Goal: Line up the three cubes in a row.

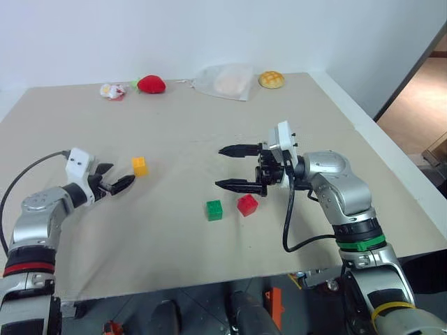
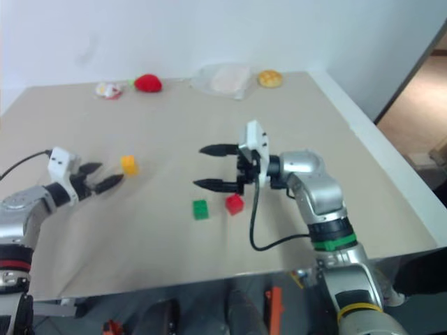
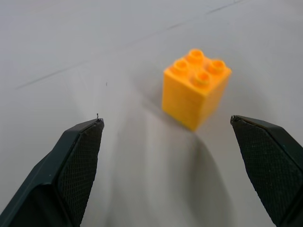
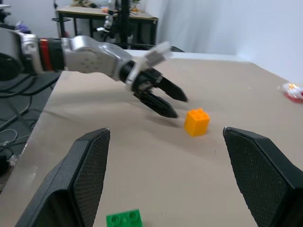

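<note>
Upper frame edge — one strawberry toy (image 1: pixel 151 84), one bun (image 1: pixel 271 79), one plastic bag (image 1: pixel 225 82), one small wrapper (image 1: pixel 112 91). Three cubes, unobstructed: yellow cube (image 1: pixel 140 166) mid-left, green cube (image 1: pixel 214 210) beside red cube (image 1: pixel 247 204) at centre. Left gripper (image 1: pixel 114 179) and right gripper (image 1: pixel 235 167) — both spread, empty.

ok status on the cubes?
Left gripper open, just short of yellow cube. Right gripper open above green cube and red cube. Nothing blocking.

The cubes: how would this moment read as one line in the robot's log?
left gripper: jaws open, just short of yellow-orange cube | right gripper: jaws open, above table | green cube beside red cube | row: not formed
</note>
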Available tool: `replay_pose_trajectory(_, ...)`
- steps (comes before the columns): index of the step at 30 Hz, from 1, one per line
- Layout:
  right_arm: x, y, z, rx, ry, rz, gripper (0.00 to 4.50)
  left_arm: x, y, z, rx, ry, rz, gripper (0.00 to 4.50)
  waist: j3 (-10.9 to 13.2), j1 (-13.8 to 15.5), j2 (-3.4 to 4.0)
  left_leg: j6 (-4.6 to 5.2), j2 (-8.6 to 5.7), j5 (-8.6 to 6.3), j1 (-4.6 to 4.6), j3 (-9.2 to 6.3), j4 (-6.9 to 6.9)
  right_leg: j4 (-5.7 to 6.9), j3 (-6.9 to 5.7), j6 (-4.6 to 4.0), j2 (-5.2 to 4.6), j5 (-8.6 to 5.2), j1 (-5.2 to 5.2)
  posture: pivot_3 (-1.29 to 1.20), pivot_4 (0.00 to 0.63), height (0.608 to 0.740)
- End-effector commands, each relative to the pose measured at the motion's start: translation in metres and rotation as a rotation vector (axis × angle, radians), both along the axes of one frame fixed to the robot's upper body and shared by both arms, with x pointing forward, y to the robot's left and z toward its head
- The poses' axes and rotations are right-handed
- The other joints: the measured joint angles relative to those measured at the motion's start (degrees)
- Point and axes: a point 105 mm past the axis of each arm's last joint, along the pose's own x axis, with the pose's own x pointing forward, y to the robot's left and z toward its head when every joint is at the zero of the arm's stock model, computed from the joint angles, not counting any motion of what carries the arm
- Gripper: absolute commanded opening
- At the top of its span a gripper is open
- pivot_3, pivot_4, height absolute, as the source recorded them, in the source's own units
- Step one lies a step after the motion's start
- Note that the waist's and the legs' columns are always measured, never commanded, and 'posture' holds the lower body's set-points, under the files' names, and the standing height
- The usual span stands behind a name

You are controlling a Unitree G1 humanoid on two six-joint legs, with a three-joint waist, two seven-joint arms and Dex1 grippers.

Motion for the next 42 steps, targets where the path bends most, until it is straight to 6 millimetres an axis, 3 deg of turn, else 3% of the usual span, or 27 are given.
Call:
replay_pose_trajectory(1, -0.006, 0.003, 0.013, 0.021, -0.056, 0.025, 3.97, 0.009, -0.012, 0.001, 0.020, -0.013, -0.059, 4.44, 0.0, 0.0, -0.01, -0.04, -0.01, -0.02, -0.01, 0.00, 0.01, 0.00, 0.01, 0.08, 0.00, 0.02, 0.00, 0.00, 0.150, 0.740)
replay_pose_trajectory(6, -0.007, 0.002, 0.014, 0.025, -0.055, 0.023, 3.97, 0.016, -0.021, -0.003, 0.045, 0.018, -0.124, 4.44, 0.0, 0.0, -0.01, -0.05, 0.00, -0.03, -0.03, -0.01, 0.00, 0.00, 0.00, 0.18, 0.03, 0.08, -0.03, 0.00, 0.150, 0.740)
replay_pose_trajectory(14, -0.006, -0.002, 0.013, 0.026, -0.049, 0.008, 3.97, 0.033, -0.019, 0.000, 0.081, 0.027, -0.115, 4.44, 0.0, 0.0, -0.02, -0.05, 0.00, -0.03, -0.04, -0.02, 0.04, 0.00, -0.01, 0.22, 0.03, 0.10, -0.02, 0.00, 0.150, 0.740)
replay_pose_trajectory(20, -0.004, -0.004, 0.011, 0.021, -0.045, -0.008, 3.97, 0.035, -0.029, -0.004, 0.088, 0.023, -0.154, 4.44, 0.0, 0.0, -0.02, -0.05, 0.00, -0.03, -0.05, -0.02, 0.02, 0.00, 0.00, 0.22, 0.03, 0.08, -0.02, 0.00, 0.150, 0.740)
replay_pose_trajectory(23, -0.004, -0.004, 0.011, 0.021, -0.044, -0.010, 3.97, 0.033, -0.034, -0.002, 0.058, 0.007, -0.187, 3.63, 0.0, 0.1, -0.02, -0.05, 0.00, -0.04, -0.08, -0.02, 0.02, 0.00, 0.00, 0.24, 0.02, 0.07, -0.02, 0.00, 0.150, 0.740)
replay_pose_trajectory(28, -0.002, -0.005, 0.011, 0.018, -0.042, -0.010, 3.97, 0.031, -0.031, -0.004, 0.072, 0.014, -0.184, 1.89, 0.0, 0.0, -0.02, -0.05, 0.00, -0.04, -0.07, -0.02, 0.04, 0.01, 0.00, 0.25, 0.02, 0.08, -0.02, 0.00, 0.150, 0.740)
replay_pose_trajectory(32, -0.002, -0.004, 0.010, 0.012, -0.039, -0.003, 3.97, 0.027, -0.031, -0.004, 0.073, 0.026, -0.203, 1.83, 0.0, 0.0, -0.02, -0.05, 0.00, -0.03, -0.06, -0.02, 0.04, 0.02, 0.00, 0.25, 0.03, 0.08, -0.02, 0.00, 0.150, 0.740)
replay_pose_trajectory(37, -0.007, -0.002, 0.008, -0.001, -0.024, 0.034, 3.97, 0.015, -0.044, -0.004, 0.118, 0.008, -0.319, 1.83, 0.0, 0.0, -0.02, -0.05, 0.00, -0.04, -0.07, -0.02, 0.02, 0.02, 0.00, 0.24, 0.02, 0.07, -0.02, 0.00, 0.150, 0.740)
replay_pose_trajectory(42, -0.009, -0.009, 0.001, -0.042, -0.016, 0.043, 3.97, -0.015, -0.071, -0.005, 0.174, -0.001, -0.522, 1.83, 0.0, 0.0, -0.02, -0.07, 0.00, -0.05, -0.09, 0.00, 0.03, 0.01, 0.01, 0.24, 0.00, 0.05, -0.03, 0.00, 0.150, 0.740)
